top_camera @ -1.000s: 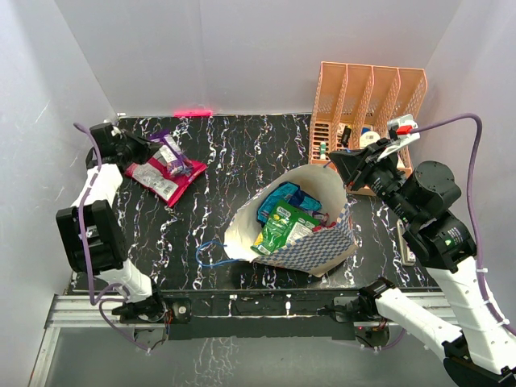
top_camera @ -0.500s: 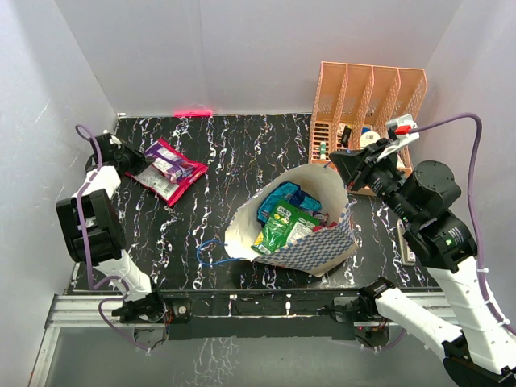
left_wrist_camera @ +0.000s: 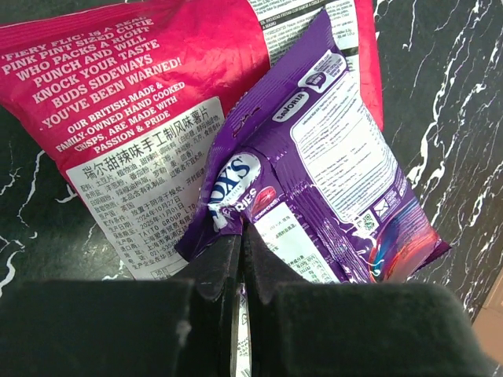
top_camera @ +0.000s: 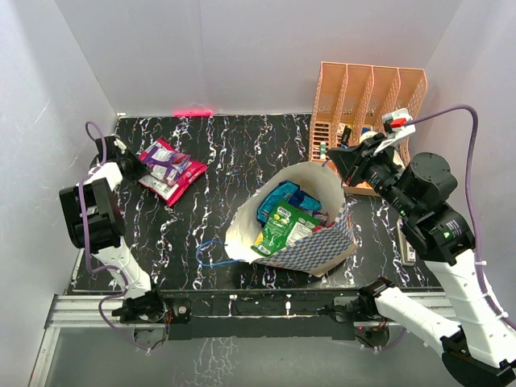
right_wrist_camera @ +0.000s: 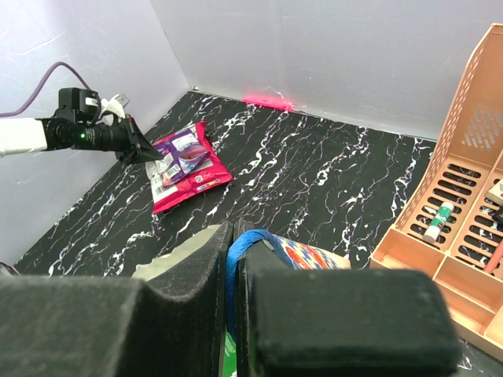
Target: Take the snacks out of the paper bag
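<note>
1. Snacks [top_camera: 282, 224], green and blue foil packets: sitting in blue-and-white checkered paper bag [top_camera: 322, 251] near table's [top_camera: 242, 153] front edge.
2. Clamping its blue cord handle [right_wrist_camera: 247, 236] with right gripper [top_camera: 334, 157]; risking tipping.
3. Pinching purple foil packet [left_wrist_camera: 314, 165] with left gripper [left_wrist_camera: 240, 236]; risking sliding off left edge.

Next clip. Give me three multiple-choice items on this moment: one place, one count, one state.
1. The purple packet lies: A on the magenta packet; B beside it, apart; C under it.
2. Packets outside the paper bag: A one; B two; C four.
3. The right claw is: A open; B shut on the bag's blue cord handle; C shut on nothing.
Answers: 1 A, it overlaps the magenta one from above; 2 B, only those two lie outside; 3 B, the cord runs between its closed jaws.
</note>
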Controlling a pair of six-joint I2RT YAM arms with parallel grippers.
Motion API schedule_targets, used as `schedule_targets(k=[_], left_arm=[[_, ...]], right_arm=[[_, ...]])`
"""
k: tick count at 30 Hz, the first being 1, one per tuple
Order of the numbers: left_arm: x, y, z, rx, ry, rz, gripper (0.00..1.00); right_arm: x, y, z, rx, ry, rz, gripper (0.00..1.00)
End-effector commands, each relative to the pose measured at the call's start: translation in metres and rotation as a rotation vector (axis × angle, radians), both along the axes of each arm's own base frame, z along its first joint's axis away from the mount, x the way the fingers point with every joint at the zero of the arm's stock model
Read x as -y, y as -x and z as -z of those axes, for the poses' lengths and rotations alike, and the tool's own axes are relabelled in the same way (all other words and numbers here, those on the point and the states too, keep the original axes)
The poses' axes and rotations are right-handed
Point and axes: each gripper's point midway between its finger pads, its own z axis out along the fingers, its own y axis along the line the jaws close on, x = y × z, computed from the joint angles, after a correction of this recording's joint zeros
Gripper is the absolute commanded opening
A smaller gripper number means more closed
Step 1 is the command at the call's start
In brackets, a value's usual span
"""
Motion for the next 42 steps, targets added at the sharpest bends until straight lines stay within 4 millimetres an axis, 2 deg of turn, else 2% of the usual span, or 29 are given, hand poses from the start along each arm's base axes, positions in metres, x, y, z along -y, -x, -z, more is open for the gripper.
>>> schedule_targets(k=[1,6,10,13,16,18,20,22,27,30,33,38,42], left_arm=[[-0.015,0.001,-0.008,-0.011,-0.086,-0.008,0.02],[-0.016,0.006,-0.032,0.029,-0.114,-0.014,0.15],[-0.014,0.015,-0.058,0.048,-0.16,-0.038,0.37],[-0.002,0.023,-0.087,0.045,-0.307,-0.044,0.52],[0.024,0.03,-0.119,0.115,-0.287,-0.026,0.61],[0.052,0.036,-0.14,0.186,-0.231,0.021,0.65],[0.094,0.043,-0.164,0.264,-0.149,0.133,0.68],[0.133,0.059,-0.192,0.329,-0.102,0.238,0.71],[0.208,0.107,-0.24,0.403,-0.038,0.437,0.77],[0.246,0.145,-0.266,0.481,0.016,0.553,0.79],[0.28,0.182,-0.28,0.523,0.077,0.677,0.79],[0.334,0.237,-0.282,0.541,0.134,0.88,0.8],[0.376,0.27,-0.269,0.551,0.092,1.013,0.78]], right_arm=[[0.004,0.014,-0.061,0.165,-0.083,-0.013,0.07],[0.004,0.014,-0.058,0.158,-0.084,-0.017,0.07],[0.005,0.016,-0.054,0.151,-0.078,-0.014,0.07],[0.006,0.015,-0.052,0.147,-0.068,-0.01,0.07],[0.005,0.015,-0.05,0.141,-0.063,-0.011,0.07],[0.005,0.014,-0.049,0.137,-0.06,-0.013,0.07],[0.004,0.014,-0.048,0.133,-0.06,-0.014,0.07],[0.005,0.014,-0.048,0.133,-0.061,-0.013,0.07],[0.006,0.016,-0.044,0.13,-0.064,-0.011,0.07],[0.006,0.018,-0.041,0.128,-0.066,-0.013,0.07],[0.008,0.019,-0.039,0.129,-0.07,-0.006,0.07],[0.011,0.022,-0.042,0.138,-0.078,0.0,0.07],[0.012,0.022,-0.043,0.14,-0.082,0.008,0.07]])
